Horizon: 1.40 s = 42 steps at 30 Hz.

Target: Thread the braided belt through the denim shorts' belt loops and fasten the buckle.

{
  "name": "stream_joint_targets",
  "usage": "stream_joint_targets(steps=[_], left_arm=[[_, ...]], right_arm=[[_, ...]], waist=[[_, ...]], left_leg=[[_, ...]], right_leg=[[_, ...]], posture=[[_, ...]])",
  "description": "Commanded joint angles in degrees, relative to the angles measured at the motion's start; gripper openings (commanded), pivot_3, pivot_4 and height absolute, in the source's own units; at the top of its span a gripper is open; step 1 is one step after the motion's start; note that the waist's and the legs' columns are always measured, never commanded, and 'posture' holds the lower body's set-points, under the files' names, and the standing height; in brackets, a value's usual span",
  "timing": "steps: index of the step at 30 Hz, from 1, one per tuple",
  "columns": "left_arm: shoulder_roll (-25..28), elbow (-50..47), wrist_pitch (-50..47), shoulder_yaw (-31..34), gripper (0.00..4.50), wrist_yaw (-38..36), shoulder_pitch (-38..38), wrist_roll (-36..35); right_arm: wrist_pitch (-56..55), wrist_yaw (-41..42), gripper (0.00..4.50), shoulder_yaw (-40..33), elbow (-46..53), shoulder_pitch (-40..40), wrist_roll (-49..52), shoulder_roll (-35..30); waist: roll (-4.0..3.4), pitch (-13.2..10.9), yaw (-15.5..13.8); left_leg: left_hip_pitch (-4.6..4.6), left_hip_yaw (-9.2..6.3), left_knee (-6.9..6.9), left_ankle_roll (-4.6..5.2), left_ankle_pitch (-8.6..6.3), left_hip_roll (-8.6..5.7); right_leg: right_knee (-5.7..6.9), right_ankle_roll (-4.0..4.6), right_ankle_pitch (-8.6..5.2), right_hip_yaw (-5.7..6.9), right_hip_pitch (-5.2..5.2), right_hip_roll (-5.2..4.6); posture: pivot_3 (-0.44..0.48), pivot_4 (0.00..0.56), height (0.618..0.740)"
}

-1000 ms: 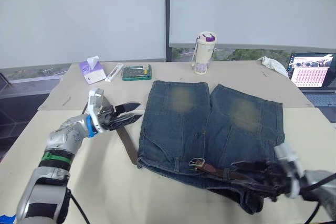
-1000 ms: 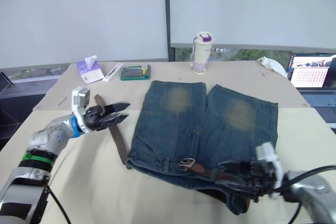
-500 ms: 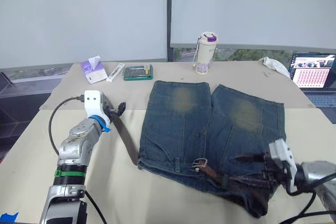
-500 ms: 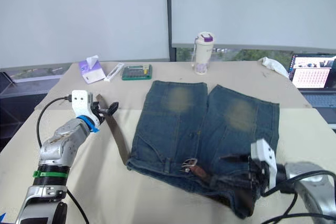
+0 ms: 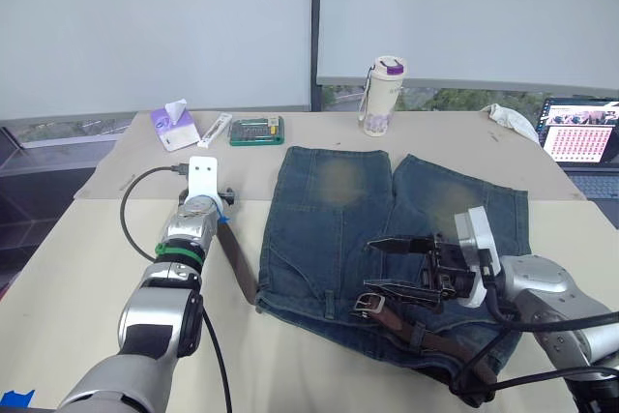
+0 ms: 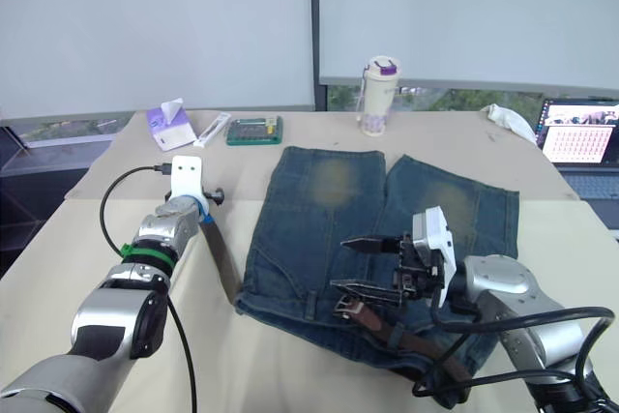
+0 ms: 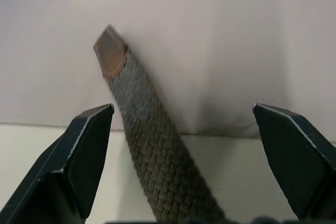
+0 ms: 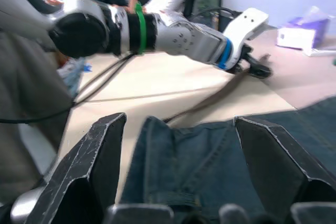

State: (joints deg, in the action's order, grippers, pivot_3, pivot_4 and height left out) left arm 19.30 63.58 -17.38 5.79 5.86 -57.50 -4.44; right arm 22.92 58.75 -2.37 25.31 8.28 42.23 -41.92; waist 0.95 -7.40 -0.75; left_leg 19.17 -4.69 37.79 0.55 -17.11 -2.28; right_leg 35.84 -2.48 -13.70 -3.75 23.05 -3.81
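Your right hand (image 5: 398,265) hangs spread above the buckle (image 5: 365,304); your left hand (image 7: 184,145), spread, straddles the braided belt (image 7: 157,150) tip. Closing off-centre could miss it.

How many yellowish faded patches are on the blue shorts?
2. One faded yellowish-tan patch is on the left leg of the blue denim shorts, near the hem by the far table edge. The other patch is on the right leg. The underside is hidden.

Beige table (image 5: 77,268) before white blinds (image 5: 155,26) — greenery behind the window strip (image 5: 455,100).
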Motion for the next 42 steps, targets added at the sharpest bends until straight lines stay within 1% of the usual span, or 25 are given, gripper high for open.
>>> stream_joint_targets(steps=[1,2,5,8,9,11,12,14,15,16,18,22,24,26,29,33,35,36,39,42], left_arm=[[0.94,3.20,2.80,2.65,4.50,1.87,-3.01,-0.26],[1.10,3.81,3.07,3.11,4.50,3.52,-3.20,-0.18],[1.12,4.42,3.87,4.68,3.71,5.14,-2.86,-0.51],[1.18,4.41,4.88,6.00,2.74,6.59,-2.37,-0.66],[1.21,4.40,5.05,6.48,2.31,7.08,-2.28,-0.80],[1.34,4.33,5.48,7.29,1.70,7.51,-2.05,-0.95],[1.31,4.35,5.62,7.50,1.26,7.53,-2.04,-0.84],[1.13,4.14,6.44,8.94,0.66,7.61,-1.81,-1.75],[1.12,3.85,6.80,9.06,0.26,7.38,-1.60,-1.70],[1.03,3.56,7.46,9.22,0.01,6.98,-1.41,-1.83],[0.51,2.53,8.13,9.14,0.01,5.35,-0.93,-2.09],[-0.19,1.00,8.78,9.73,0.01,5.72,0.36,-2.85],[-0.72,-1.66,13.84,8.22,0.01,2.72,1.75,-1.87],[-1.80,-7.11,21.43,4.84,0.01,-1.67,3.78,0.26],[-1.96,-14.35,31.08,-2.16,0.01,-5.96,7.07,6.04],[0.35,-21.60,47.83,-14.43,0.01,-10.12,11.26,18.58],[1.97,-23.38,55.07,-18.96,0.01,-9.80,12.13,24.35],[2.75,-24.61,58.52,-21.02,0.01,-9.09,12.29,27.37],[3.78,-25.70,63.60,-23.48,0.01,-7.34,12.15,31.80],[4.91,-28.64,67.25,-26.40,0.01,-3.51,11.76,39.58]], right_arm=[[-1.62,-0.90,3.67,-1.32,1.12,-0.85,-1.60,0.67],[-1.82,-0.96,3.67,-1.67,1.16,-1.17,-1.94,0.83],[-2.26,-1.00,3.69,-2.62,0.87,-1.68,-2.86,1.06],[-2.93,-0.90,3.69,-3.23,0.04,-1.63,-3.44,1.13],[-3.09,-0.82,3.69,-3.30,-0.18,-1.59,-3.58,1.14],[-3.24,-0.73,3.69,-3.32,-0.54,-1.15,-3.86,1.18],[-3.26,-0.64,3.69,-3.29,-0.76,-0.87,-3.91,1.19],[-3.55,-0.42,3.69,-3.17,-1.41,-0.12,-4.22,1.22],[-3.61,-0.27,3.69,-3.08,-1.76,0.26,-4.33,1.23],[-3.68,-0.18,3.69,-2.99,-2.05,0.57,-4.47,1.28],[-3.81,-0.21,3.69,-2.84,-2.72,1.12,-5.03,1.51],[-4.02,-0.64,3.69,-2.51,-3.65,1.92,-6.42,1.84],[-2.70,-2.79,3.69,-2.59,-3.83,2.80,-6.99,2.43],[0.94,-8.72,3.69,-3.18,-3.94,4.80,-6.68,4.47],[7.13,-17.47,3.69,-3.96,-3.43,7.46,-5.02,7.90],[17.77,-27.74,3.69,-5.41,-1.41,11.24,0.66,12.32],[23.28,-32.45,3.69,-6.94,-1.13,13.34,5.29,14.28],[27.34,-36.87,3.69,-8.21,-1.36,14.88,10.09,16.16],[34.60,-45.59,3.69,-10.86,-1.58,17.43,18.53,19.33],[35.24,-58.14,3.69,-14.36,-4.00,21.41,28.30,25.25]], waist=[[0.01,0.01,0.02],[0.01,0.01,0.04],[0.01,0.01,0.06],[0.01,0.01,0.06],[0.01,0.01,0.05],[0.01,0.01,0.03],[0.01,0.01,0.03],[0.01,0.01,0.05],[0.01,0.01,0.05],[0.01,0.01,0.06],[0.01,0.01,0.05],[0.01,0.01,-0.02],[-0.01,0.02,0.05],[-0.01,0.02,0.06],[-0.01,0.02,-0.12],[-0.04,0.05,-0.16],[-0.04,0.05,-0.11],[-0.05,0.05,-0.04],[-0.05,0.05,0.15],[-0.07,0.06,0.54]], left_leg=[[0.12,-0.01,0.00,-0.07,0.05,-0.01],[0.12,0.00,0.00,-0.08,0.06,0.00],[0.11,0.00,-0.01,-0.08,0.05,0.00],[0.11,0.00,-0.01,-0.08,0.06,0.00],[0.11,0.00,-0.01,-0.09,0.06,-0.01],[0.10,0.00,-0.01,-0.09,0.06,-0.02],[0.10,0.00,-0.01,-0.10,0.07,-0.03],[0.10,0.00,-0.01,-0.11,0.07,-0.03],[0.10,0.00,-0.01,-0.11,0.07,-0.03],[0.10,0.00,-0.01,-0.12,0.08,-0.03],[0.10,0.00,-0.01,-0.12,0.08,-0.02],[0.10,-0.01,-0.01,-0.14,0.09,-0.06],[0.10,-0.01,-0.01,-0.14,0.09,-0.06],[0.10,-0.01,-0.04,-0.19,0.12,-0.03],[0.14,-0.03,-0.14,-0.41,0.24,0.01],[0.15,-0.01,-0.24,-0.43,0.27,-0.05],[0.12,0.01,-0.44,-0.40,0.36,-0.11],[0.12,0.01,-0.54,-0.37,0.43,-0.14],[0.12,0.02,-0.67,-0.34,0.48,-0.09],[0.13,0.01,-0.77,-0.29,0.50,-0.05]], right_leg=[[0.02,0.01,0.05,0.02,0.12,0.00],[0.03,0.02,0.07,0.02,0.14,-0.01],[0.02,0.01,0.08,0.04,0.13,-0.04],[0.02,0.01,0.08,0.06,0.13,-0.03],[0.02,0.01,0.08,0.07,0.12,-0.03],[0.01,0.00,0.08,0.07,0.11,-0.05],[0.01,0.00,0.08,0.07,0.11,-0.06],[0.02,0.00,0.09,0.08,0.11,-0.06],[0.02,0.00,0.09,0.08,0.11,-0.07],[0.01,0.00,0.09,0.09,0.11,-0.07],[0.02,0.00,0.09,0.11,0.11,-0.06],[0.01,0.01,0.09,0.13,0.10,-0.12],[0.01,0.00,0.10,0.13,0.11,-0.13],[0.02,0.03,0.11,0.14,0.14,-0.14],[-0.04,0.14,0.19,0.19,0.18,-0.19],[-0.09,0.16,0.20,0.20,0.18,-0.35],[-0.12,0.16,0.20,0.18,0.17,-0.48],[-0.15,0.16,0.20,0.18,0.18,-0.51],[-0.11,0.20,0.23,0.17,0.20,-0.49],[-0.06,0.20,0.23,0.22,0.24,-0.42]], posture=[[0.000,0.150,0.740],[0.000,0.150,0.740],[0.000,0.150,0.740],[0.000,0.150,0.740],[0.000,0.150,0.740],[0.000,0.150,0.740],[0.000,0.150,0.740],[0.000,0.150,0.740],[0.000,0.150,0.740],[0.000,0.150,0.740],[0.000,0.150,0.740],[0.000,0.150,0.740],[0.000,0.150,0.740],[0.000,0.150,0.740],[0.000,0.150,0.740],[0.000,0.150,0.740],[0.000,0.150,0.740],[0.000,0.150,0.740],[0.000,0.150,0.740],[0.000,0.150,0.740]])
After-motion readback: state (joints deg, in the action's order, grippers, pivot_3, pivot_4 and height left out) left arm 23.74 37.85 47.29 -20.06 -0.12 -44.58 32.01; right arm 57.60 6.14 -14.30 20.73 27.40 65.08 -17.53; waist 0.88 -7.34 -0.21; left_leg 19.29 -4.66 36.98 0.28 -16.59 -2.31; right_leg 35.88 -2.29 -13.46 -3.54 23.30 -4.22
